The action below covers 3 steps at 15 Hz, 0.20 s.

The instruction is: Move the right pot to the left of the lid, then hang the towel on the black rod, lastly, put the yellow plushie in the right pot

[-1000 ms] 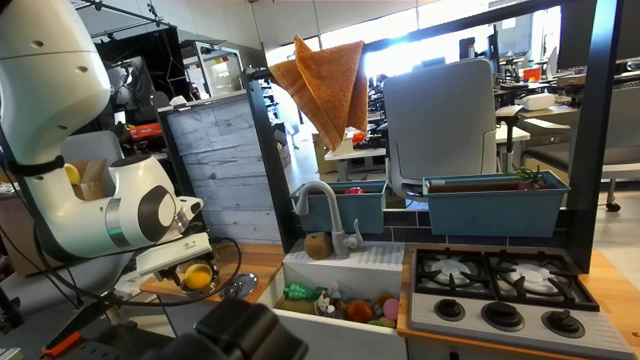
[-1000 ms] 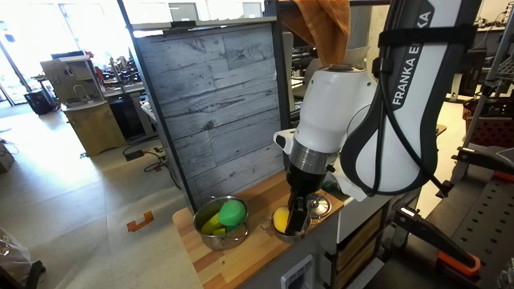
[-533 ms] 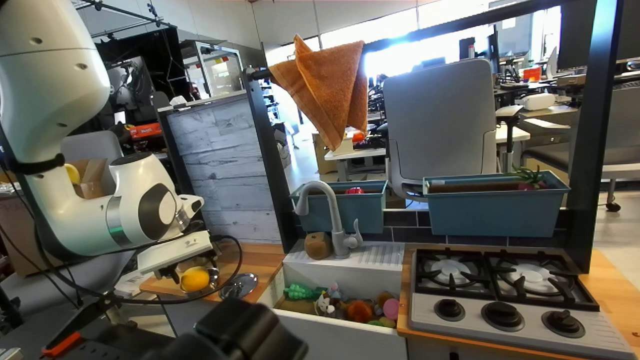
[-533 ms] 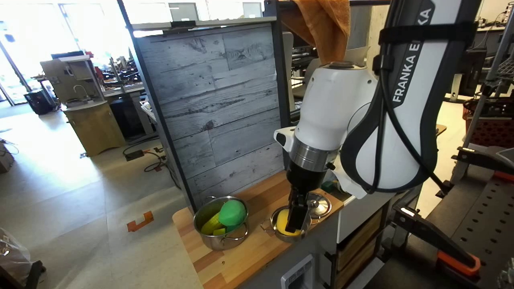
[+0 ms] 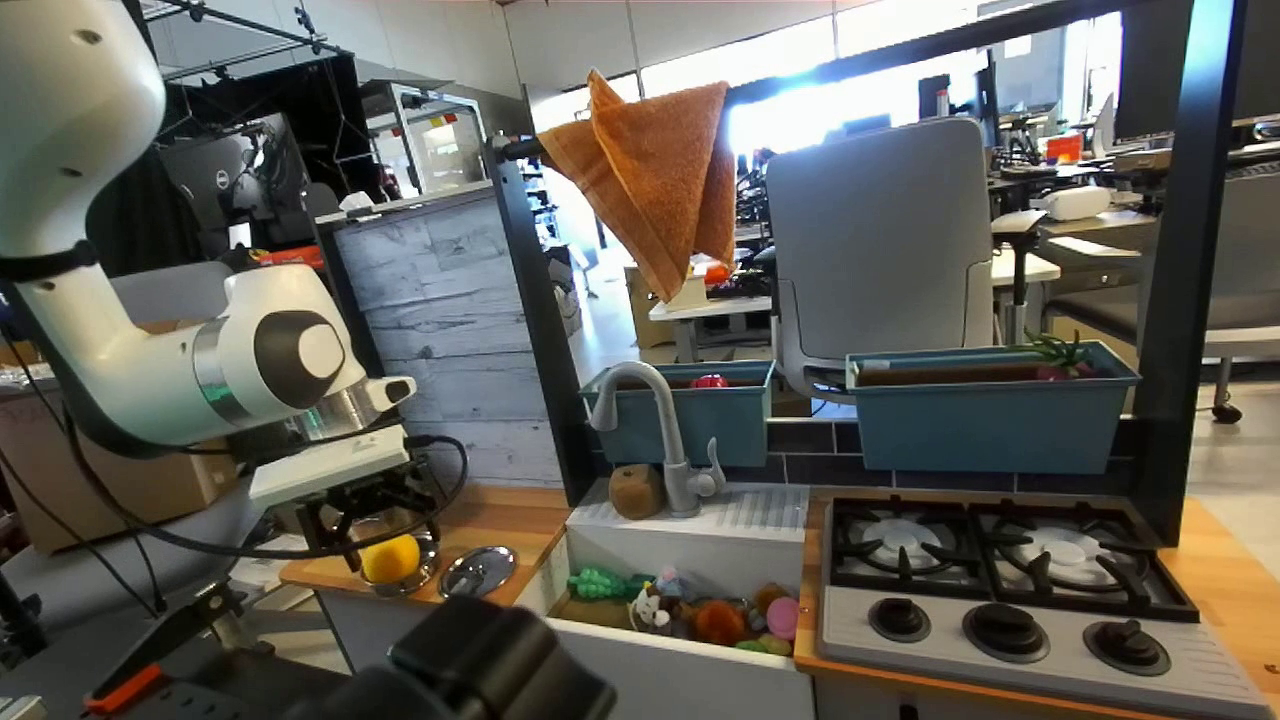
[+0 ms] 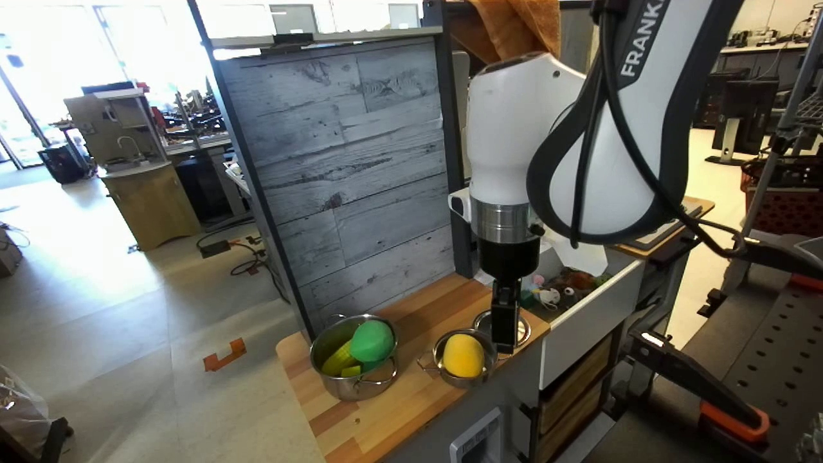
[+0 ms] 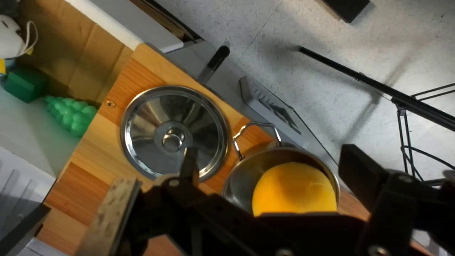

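Inside the right pot (image 6: 472, 382), a small steel one, rests the yellow plushie (image 6: 463, 355). The steel lid (image 7: 174, 124) lies flat on the counter beside that pot. My gripper (image 7: 272, 165) hangs above them, its fingers spread wide with nothing gripped; the wrist view shows the yellow plushie (image 7: 295, 190) below, between the fingers but apart from them. In an exterior view the gripper (image 6: 506, 328) covers part of the lid. The orange towel (image 5: 660, 170) drapes over the black rod (image 5: 870, 61).
A larger pot (image 6: 353, 388) with a green plushie (image 6: 373, 341) and a yellow one stands further left on the wooden counter (image 6: 411, 411). A sink (image 5: 690, 550) holds several plushies, beside the faucet (image 5: 675, 440). A grey wood-pattern panel (image 6: 360, 161) rises behind the counter.
The gripper has opened, let go of the yellow plushie, and risen away from the right pot toward the lid side. The plushie has settled lower in the pot.
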### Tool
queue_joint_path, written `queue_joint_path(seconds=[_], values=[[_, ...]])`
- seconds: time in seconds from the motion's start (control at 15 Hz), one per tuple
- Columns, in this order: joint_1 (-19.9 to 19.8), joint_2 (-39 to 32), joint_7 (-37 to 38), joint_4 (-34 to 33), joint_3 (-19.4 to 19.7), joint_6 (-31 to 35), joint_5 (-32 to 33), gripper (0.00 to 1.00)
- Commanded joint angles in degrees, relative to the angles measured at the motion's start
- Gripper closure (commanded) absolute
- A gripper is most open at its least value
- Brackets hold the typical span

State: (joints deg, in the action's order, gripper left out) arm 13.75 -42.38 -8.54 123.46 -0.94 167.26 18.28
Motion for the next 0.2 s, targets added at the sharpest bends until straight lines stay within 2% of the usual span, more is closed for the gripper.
queue_joint_path(seconds=[0.0,0.13], values=[[0.1,0.7,0.0,0.3,0.1,-0.6,-0.2,0.00],[0.1,1.0,0.1,0.8,0.1,-0.8,-0.2,0.00]])
